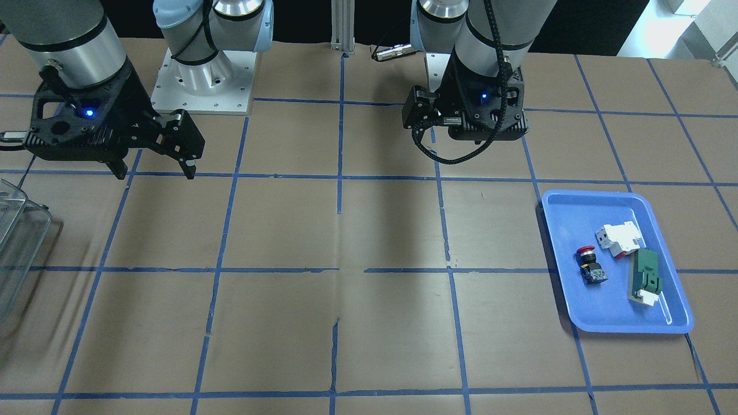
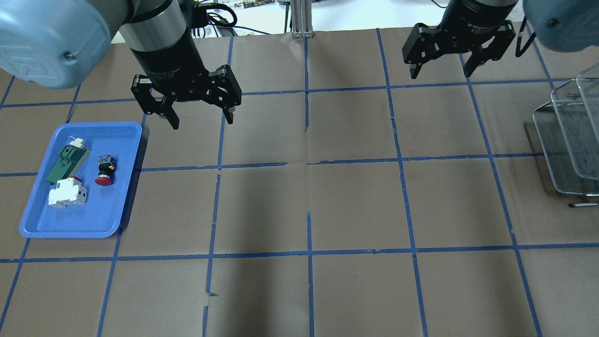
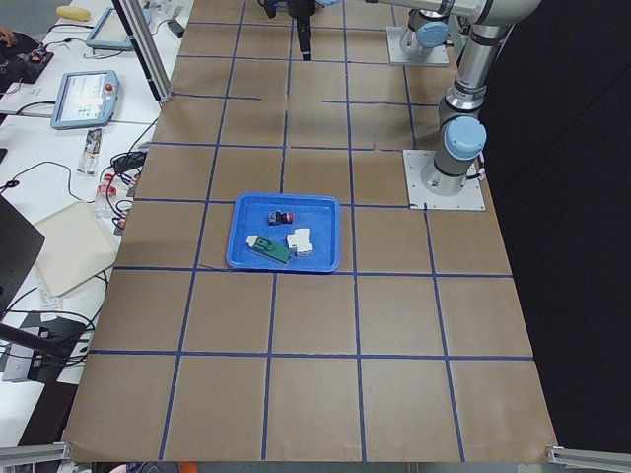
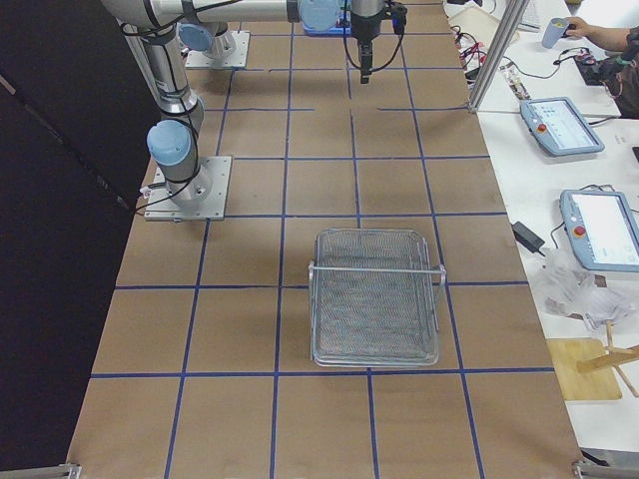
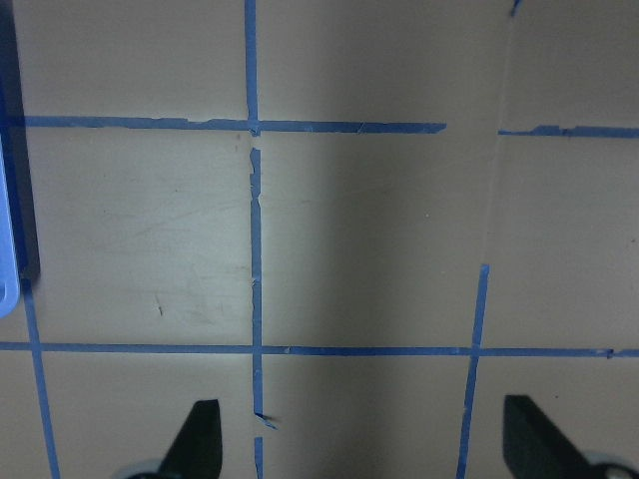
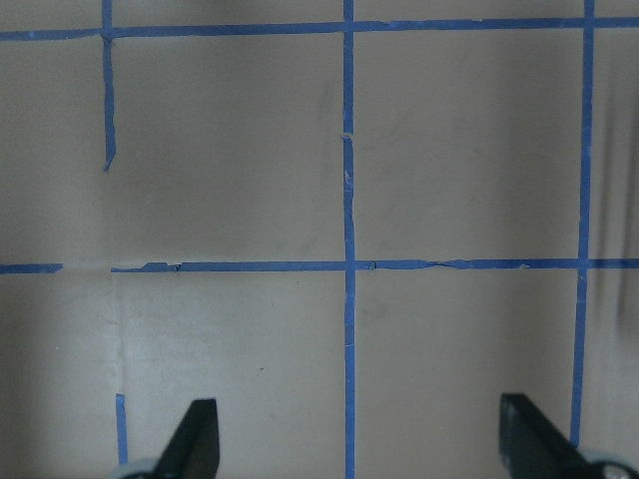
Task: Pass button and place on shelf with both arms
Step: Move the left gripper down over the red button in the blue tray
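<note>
The button (image 2: 105, 171), with a red cap and a black body, lies on its side in the blue tray (image 2: 84, 217) at the table's left; it also shows in the front view (image 1: 590, 265). My left gripper (image 2: 202, 122) hangs open and empty above the table, to the right of and beyond the tray. In the left wrist view its fingertips (image 5: 200, 444) stand wide apart over bare paper. My right gripper (image 2: 440, 74) is open and empty at the far right, short of the wire shelf (image 2: 568, 140). The shelf also shows in the right view (image 4: 374, 299).
A white block (image 2: 68, 194) and a green-and-white block (image 2: 65, 161) lie beside the button in the tray. The table is brown paper with a blue tape grid. The tray's edge (image 5: 5, 200) shows at the left of the left wrist view.
</note>
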